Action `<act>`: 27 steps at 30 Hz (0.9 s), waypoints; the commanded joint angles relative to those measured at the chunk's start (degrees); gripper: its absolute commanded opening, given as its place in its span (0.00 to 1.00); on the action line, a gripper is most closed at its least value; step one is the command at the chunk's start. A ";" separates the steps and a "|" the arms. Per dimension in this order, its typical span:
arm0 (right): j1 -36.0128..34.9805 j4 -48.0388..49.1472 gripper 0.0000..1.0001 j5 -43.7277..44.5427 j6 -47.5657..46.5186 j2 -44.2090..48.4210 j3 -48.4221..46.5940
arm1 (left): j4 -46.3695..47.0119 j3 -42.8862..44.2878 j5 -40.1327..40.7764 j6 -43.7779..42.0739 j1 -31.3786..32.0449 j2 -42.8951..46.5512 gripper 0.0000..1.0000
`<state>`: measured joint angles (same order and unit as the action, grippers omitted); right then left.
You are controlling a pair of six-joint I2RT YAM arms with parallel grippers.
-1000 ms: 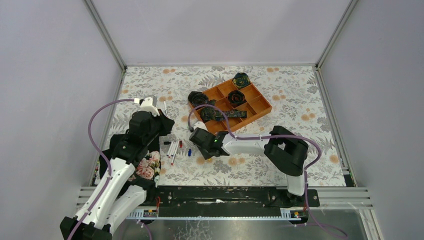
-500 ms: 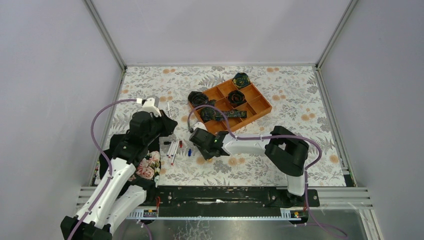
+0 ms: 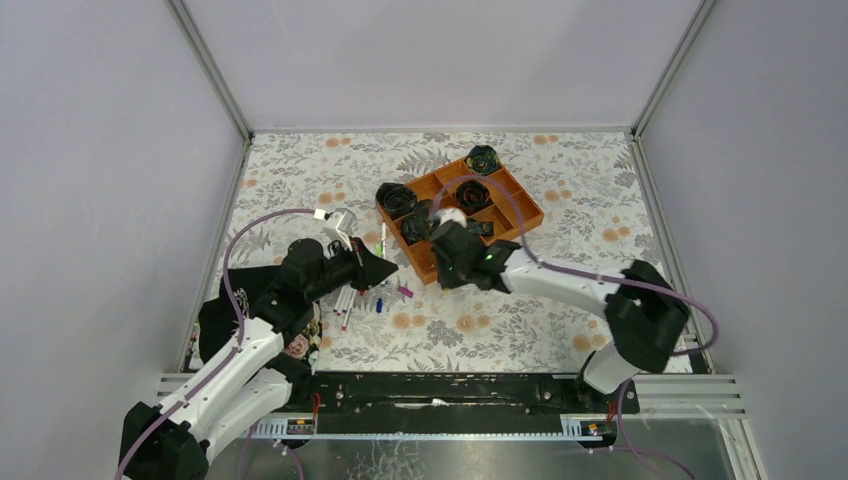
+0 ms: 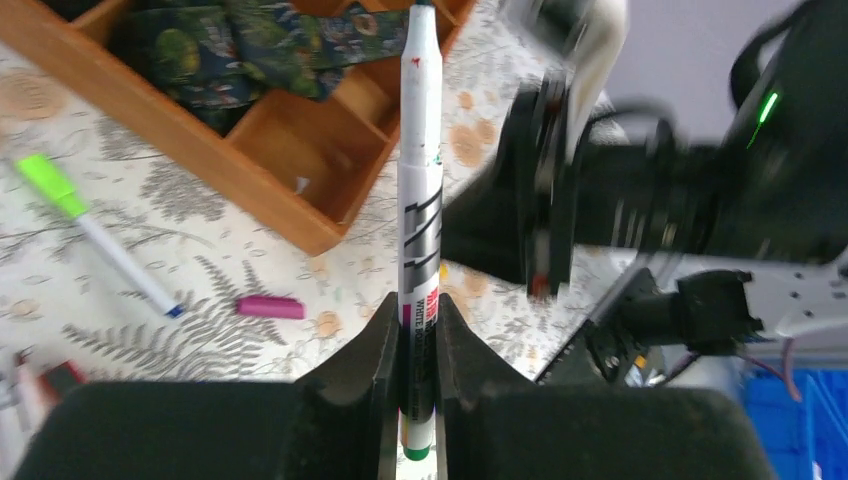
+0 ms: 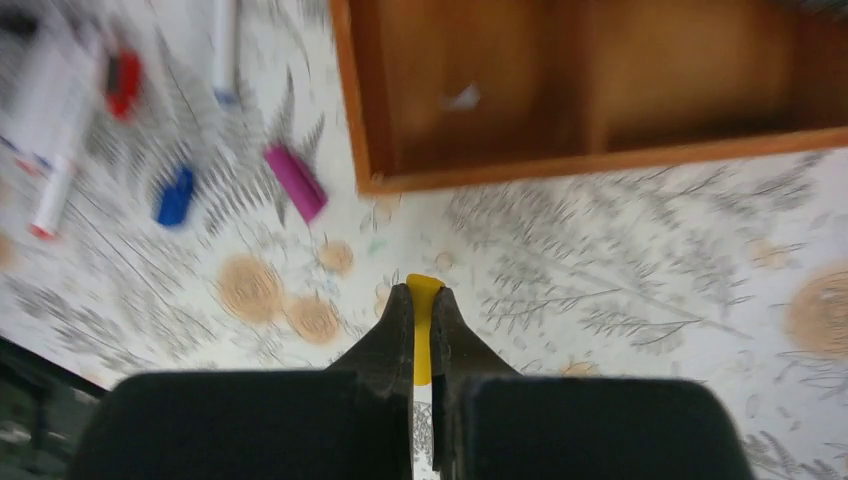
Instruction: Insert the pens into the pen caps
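Note:
My left gripper [image 3: 386, 268] is shut on a white pen [image 4: 420, 190] with a green end, held up above the table and pointing toward the right arm. My right gripper [image 3: 441, 272] is shut on a yellow pen cap [image 5: 423, 330], just right of the left gripper and near the tray's front corner. A magenta cap [image 3: 405, 292] lies between them on the table; it also shows in the left wrist view [image 4: 270, 307] and the right wrist view [image 5: 296, 182]. A blue cap [image 5: 176, 196] and a red cap [image 5: 122, 82] lie nearby. Several white pens [image 3: 345, 303] lie by the left gripper.
An orange compartment tray [image 3: 525, 222] with dark rolled fabric pieces stands behind the grippers; its near wall shows in the wrist views [image 4: 200, 140] [image 5: 600, 160]. A pen with a neon green cap [image 4: 100, 235] lies left of the tray. Walls enclose the floral table.
My left gripper has swung right and carried the pen toward the right arm. My right gripper has moved right and back, to the tray's front corner, with its elbow swung outward.

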<state>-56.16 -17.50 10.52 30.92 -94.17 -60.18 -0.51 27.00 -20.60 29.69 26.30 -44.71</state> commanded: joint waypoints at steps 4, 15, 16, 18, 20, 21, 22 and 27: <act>5.63 16.99 0.00 -2.00 6.07 14.60 1.00 | 15.31 -1.30 -12.13 2.60 1.72 -0.90 0.00; 6.65 33.28 0.00 -2.40 12.14 18.71 0.22 | 16.52 -1.61 -14.20 2.61 3.70 -0.64 0.00; 6.65 33.53 0.00 -2.48 12.07 18.48 -0.30 | 16.56 -1.59 -14.22 2.52 3.91 -0.74 0.00; 6.60 33.98 0.00 -2.78 11.93 17.88 -1.23 | 16.51 -1.53 -14.31 2.39 4.22 -0.80 0.00; 6.65 34.59 0.00 -3.14 11.91 17.35 -1.79 | 16.39 -1.52 -14.22 2.31 4.43 -0.99 0.00; 6.60 34.87 0.00 -3.41 12.01 17.17 -2.17 | 16.39 -1.52 -14.21 2.30 4.45 -1.10 0.00; 6.63 35.09 0.00 -3.68 12.10 16.97 -2.42 | 16.42 -1.52 -14.20 2.30 4.49 -1.09 0.00; 6.64 36.07 0.00 -5.62 12.75 17.11 -2.51 | 15.47 -1.27 -13.55 1.97 4.64 -0.87 0.00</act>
<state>-49.82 13.89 6.74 42.65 -77.67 -59.96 11.18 25.89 -33.61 32.16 30.52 -45.76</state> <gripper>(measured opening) 0.032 0.088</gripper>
